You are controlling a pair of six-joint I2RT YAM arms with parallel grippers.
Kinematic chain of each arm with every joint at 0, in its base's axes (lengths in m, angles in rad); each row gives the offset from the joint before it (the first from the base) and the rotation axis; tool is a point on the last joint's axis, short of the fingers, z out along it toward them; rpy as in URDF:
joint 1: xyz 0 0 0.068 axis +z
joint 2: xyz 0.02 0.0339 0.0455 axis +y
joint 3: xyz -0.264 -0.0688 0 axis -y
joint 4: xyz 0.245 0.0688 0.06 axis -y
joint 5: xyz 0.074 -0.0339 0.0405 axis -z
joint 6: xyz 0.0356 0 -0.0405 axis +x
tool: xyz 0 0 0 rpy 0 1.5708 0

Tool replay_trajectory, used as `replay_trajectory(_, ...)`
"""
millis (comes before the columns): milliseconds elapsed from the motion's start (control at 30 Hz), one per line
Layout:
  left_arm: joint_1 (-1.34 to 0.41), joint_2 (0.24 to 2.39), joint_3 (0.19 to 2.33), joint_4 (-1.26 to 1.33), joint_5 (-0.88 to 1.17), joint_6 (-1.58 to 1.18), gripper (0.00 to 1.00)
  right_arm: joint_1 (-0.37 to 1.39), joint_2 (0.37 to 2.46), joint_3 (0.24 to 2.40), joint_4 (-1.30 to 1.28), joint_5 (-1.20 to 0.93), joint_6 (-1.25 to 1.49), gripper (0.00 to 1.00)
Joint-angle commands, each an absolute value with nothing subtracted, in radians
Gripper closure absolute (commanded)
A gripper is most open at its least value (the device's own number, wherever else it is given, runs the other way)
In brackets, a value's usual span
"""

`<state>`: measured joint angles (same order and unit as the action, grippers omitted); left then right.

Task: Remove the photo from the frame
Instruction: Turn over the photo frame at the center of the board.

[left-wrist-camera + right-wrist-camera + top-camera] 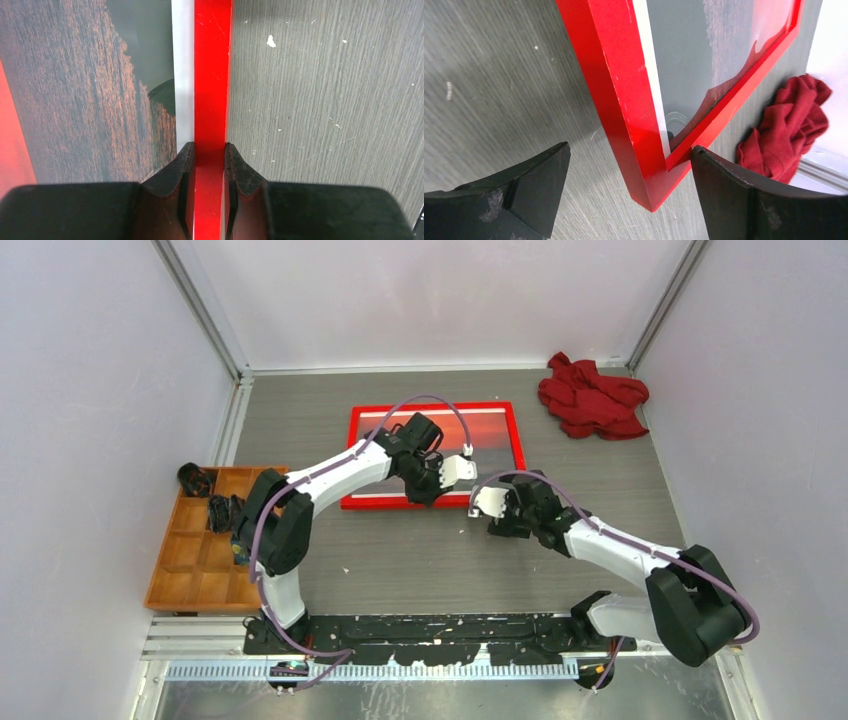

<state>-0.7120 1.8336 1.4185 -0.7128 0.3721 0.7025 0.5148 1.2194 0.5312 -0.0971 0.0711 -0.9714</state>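
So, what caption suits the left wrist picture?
Left gripper pinching an edge of the thin bright red rectangular picture frame, sunset photo inside.

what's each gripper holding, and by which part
The left gripper pinches the red frame by its near long rail. The right gripper is open at a frame corner, holding nothing.

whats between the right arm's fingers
A corner of the red frame, seen in the right wrist view. The fingers stand wide open on either side, only the right-hand one touching it.
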Motion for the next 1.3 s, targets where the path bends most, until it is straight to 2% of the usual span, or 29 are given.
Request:
replay_trajectory(0, -0.715, 1.749, 1.474, -0.719, 0.436, 0.686, 1.0, 0.539, 1.246, 0.487, 0.133, 0.187, -1.048, 0.07)
replay_trajectory(167, -0.715, 1.74, 1.479, -0.73, 0.446, 0.684, 1.0, 0.558, 1.286, 0.45, 0.258, 0.236, -1.089, 0.16)
replay_trajectory(600, -0.715, 1.685, 1.496, -0.746, 0.418, 0.663, 0.98, 0.576, 1.27, 0.418, 0.354, 0.272, -1.131, 0.71)
replay_trajectory(833, -0.716, 1.598, 1.483, -0.714, 0.361, 0.65, 0.81, 0.576, 1.249, 0.413, 0.383, 0.275, -1.127, 0.8)
replay_trajectory(900, -0.715, 1.57, 1.466, -0.695, 0.348, 0.646, 0.7, 0.576, 1.245, 0.413, 0.388, 0.275, -1.126, 0.82)
replay_trajectory(967, -0.715, 1.546, 1.451, -0.675, 0.332, 0.642, 0.55, 0.576, 1.238, 0.413, 0.395, 0.276, -1.123, 0.84)
replay_trajectory(1067, -0.715, 1.517, 1.438, -0.649, 0.303, 0.636, 0.43, 0.576, 1.234, 0.416, 0.398, 0.279, -1.118, 0.86)
replay_trajectory(1267, -0.715, 1.474, 1.441, -0.589, 0.198, 0.596, 0.31, 0.578, 1.225, 0.42, 0.406, 0.286, -1.113, 0.9)
